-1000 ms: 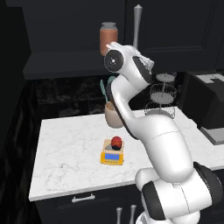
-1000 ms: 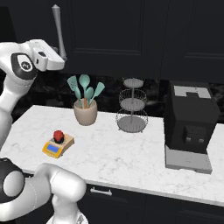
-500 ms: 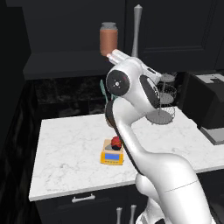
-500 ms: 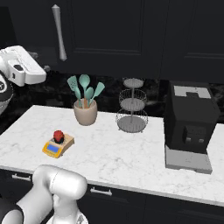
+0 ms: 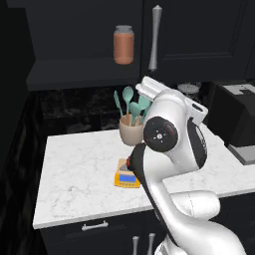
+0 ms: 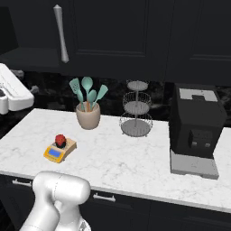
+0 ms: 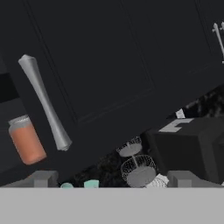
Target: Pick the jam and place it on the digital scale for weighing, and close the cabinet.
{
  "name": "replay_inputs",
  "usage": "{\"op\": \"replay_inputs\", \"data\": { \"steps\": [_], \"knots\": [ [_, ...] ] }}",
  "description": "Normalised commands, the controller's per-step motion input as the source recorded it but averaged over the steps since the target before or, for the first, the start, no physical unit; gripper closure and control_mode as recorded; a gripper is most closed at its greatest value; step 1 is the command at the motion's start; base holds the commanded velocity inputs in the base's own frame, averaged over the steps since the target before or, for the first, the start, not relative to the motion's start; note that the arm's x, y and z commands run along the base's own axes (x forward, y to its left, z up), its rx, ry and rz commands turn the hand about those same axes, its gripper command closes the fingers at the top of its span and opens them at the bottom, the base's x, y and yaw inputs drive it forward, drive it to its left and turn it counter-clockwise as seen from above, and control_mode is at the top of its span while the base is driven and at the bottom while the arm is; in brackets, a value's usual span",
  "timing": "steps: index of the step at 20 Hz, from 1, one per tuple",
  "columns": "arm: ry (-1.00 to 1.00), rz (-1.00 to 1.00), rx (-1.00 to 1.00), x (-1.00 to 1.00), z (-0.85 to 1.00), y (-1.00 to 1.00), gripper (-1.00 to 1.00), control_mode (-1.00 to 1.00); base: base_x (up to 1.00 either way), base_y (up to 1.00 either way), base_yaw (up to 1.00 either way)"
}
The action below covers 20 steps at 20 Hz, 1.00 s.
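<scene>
The jam [image 6: 59,139] sits on the digital scale [image 6: 59,151], near the front left part of the counter [image 6: 135,158], so I judge the weighing half done and the cabinet [image 7: 109,65] the part left. That is why my hand is raised off the counter and turned toward the upper doors: in the hand view my gripper [image 7: 113,178] looks at a panelled door with its long silver handle [image 7: 43,103] running slantwise across the picture. My two fingertips [image 7: 41,178] stand wide apart with nothing between them, so the hand is open and empty.

To the left of that handle the cabinet is open, with a tall orange-brown jar [image 5: 123,44] standing on the shelf inside. Pushing the door shut would close it in.

On the counter near the back edge, a beige cup [image 6: 88,119] holds teal utensils, and a wire tiered stand [image 6: 135,110] beside it looks empty. A black coffee machine [image 6: 196,128] occupies the right end.
</scene>
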Motion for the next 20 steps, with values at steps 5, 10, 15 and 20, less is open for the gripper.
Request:
{"op": "replay_inputs", "data": {
  "steps": [5,10,15,20],
  "knots": [
    [0.0,0.07,-0.12,-1.0,-0.33,-0.02,-1.0,-1.0,0.0,0.0,0.0],
    [-0.03,0.02,-0.03,-0.96,-0.05,0.0,-1.0,-1.0,0.0,0.0,0.0],
    [-0.03,0.0,-0.03,-0.61,0.0,0.0,-1.0,-1.0,0.0,0.0,0.0],
    [0.0,0.0,0.0,-0.09,0.0,-0.01,-1.0,-1.0,0.0,0.0,0.0]
  ]
}}
